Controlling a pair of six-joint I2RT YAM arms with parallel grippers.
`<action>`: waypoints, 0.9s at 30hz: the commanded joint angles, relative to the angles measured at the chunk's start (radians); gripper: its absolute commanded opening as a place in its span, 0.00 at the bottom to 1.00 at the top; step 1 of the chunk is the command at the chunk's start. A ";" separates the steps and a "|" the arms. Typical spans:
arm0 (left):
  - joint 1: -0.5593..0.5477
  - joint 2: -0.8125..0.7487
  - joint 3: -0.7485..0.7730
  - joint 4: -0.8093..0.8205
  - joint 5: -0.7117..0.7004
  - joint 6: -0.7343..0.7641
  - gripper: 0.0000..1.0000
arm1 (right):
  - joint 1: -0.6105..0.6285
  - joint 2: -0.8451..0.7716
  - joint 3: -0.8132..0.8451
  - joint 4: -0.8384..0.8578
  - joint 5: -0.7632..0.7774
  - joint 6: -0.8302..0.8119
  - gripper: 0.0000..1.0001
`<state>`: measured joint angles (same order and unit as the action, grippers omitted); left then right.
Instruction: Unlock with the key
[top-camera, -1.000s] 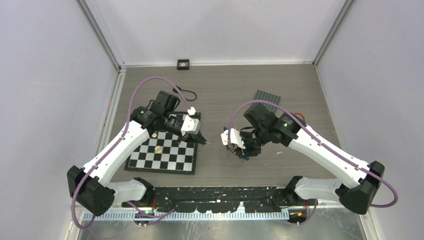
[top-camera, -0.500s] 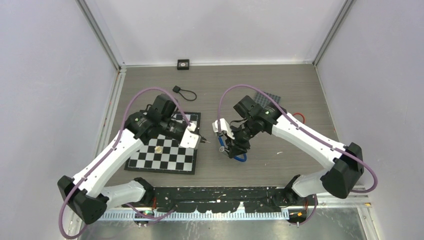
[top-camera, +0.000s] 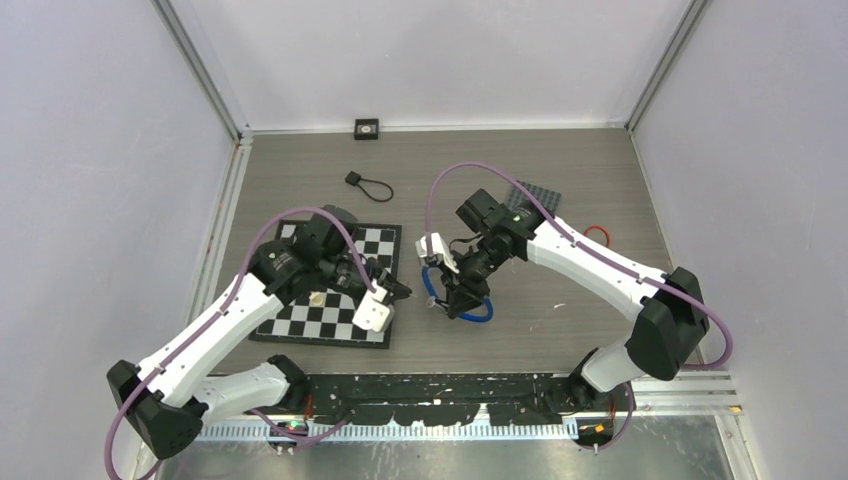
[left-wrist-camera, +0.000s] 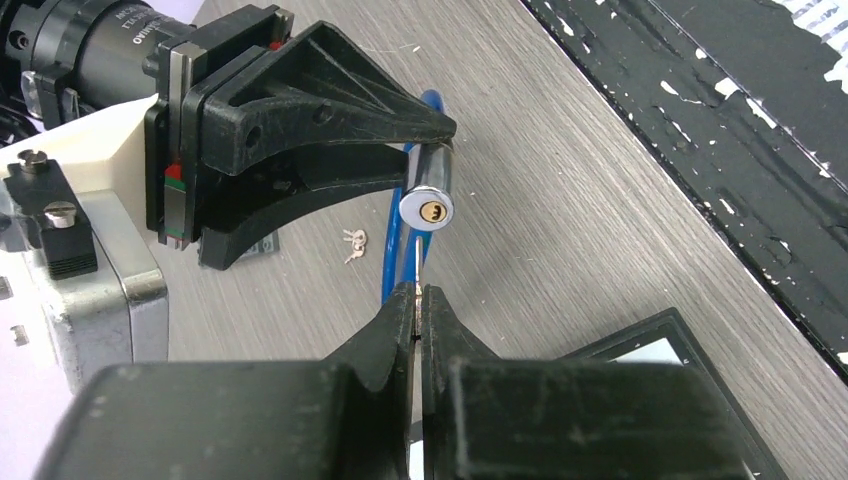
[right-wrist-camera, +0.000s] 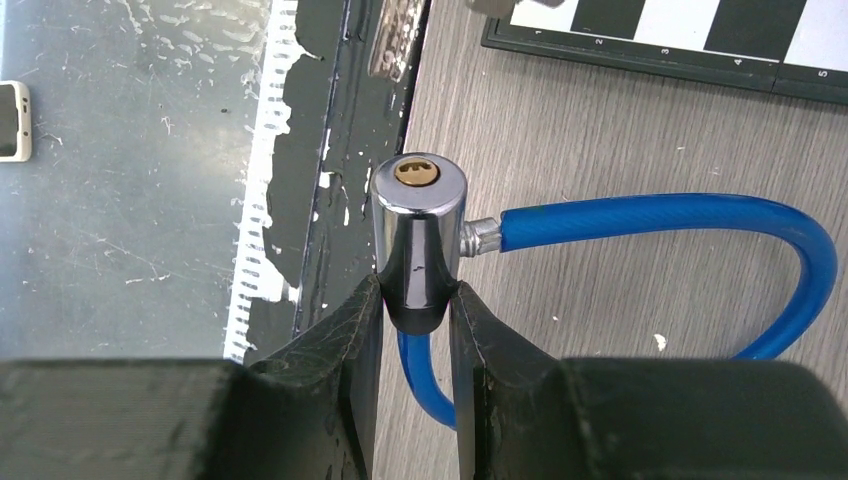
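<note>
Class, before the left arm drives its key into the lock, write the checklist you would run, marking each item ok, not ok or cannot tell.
1. Grip on key by left gripper: ok.
2. Grip on lock cylinder by right gripper: ok.
3. Face of keyhole turned toward key: ok.
4. Tip of key lined up with keyhole: cannot tell, near but depth unclear.
5. Turn of key matching keyhole: cannot tell.
</note>
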<state>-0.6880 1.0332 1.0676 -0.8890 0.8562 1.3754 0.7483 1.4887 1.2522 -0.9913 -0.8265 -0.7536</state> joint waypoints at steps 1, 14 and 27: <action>-0.020 0.008 -0.006 0.001 -0.007 0.072 0.00 | -0.011 -0.028 -0.024 0.000 -0.023 -0.052 0.01; -0.137 0.014 -0.061 0.080 -0.118 0.117 0.00 | -0.037 -0.058 -0.114 0.040 -0.010 -0.130 0.00; -0.190 0.015 -0.195 0.307 -0.189 0.079 0.00 | -0.076 -0.077 -0.117 0.039 -0.062 -0.125 0.00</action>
<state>-0.8734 1.0618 0.8921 -0.7025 0.6739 1.4727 0.6853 1.4570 1.1332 -0.9649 -0.8394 -0.8673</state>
